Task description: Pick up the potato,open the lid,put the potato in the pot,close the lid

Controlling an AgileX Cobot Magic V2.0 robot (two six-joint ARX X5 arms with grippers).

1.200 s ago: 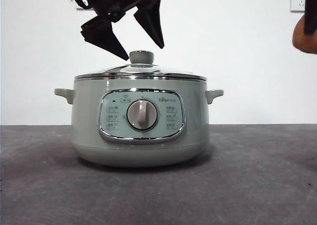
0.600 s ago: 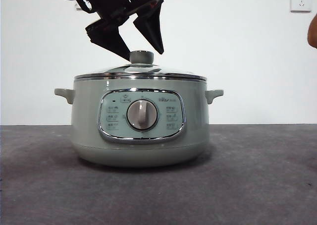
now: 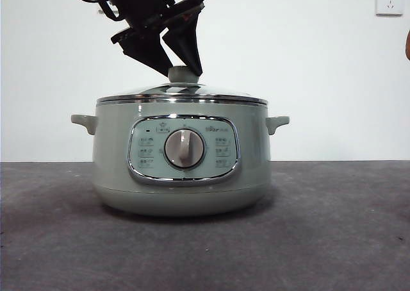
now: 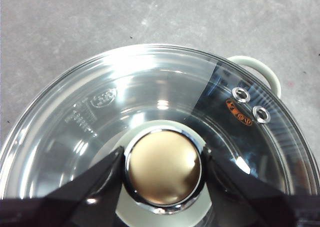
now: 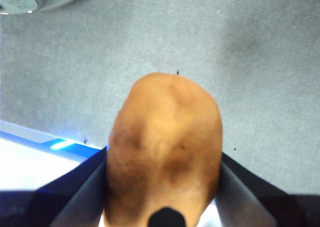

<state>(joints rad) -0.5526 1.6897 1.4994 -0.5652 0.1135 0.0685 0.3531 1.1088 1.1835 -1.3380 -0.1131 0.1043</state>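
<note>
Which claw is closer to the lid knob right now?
Left. The left claw straddles the knob on the lid, one jaw on each side. The right claw is off to the side of the pot, holding the potato above the table.

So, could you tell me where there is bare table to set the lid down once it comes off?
The grey table lies bare in front of the pot and to both its sides. The left gripper flanks the lid knob, and the right gripper holds the potato.
</note>
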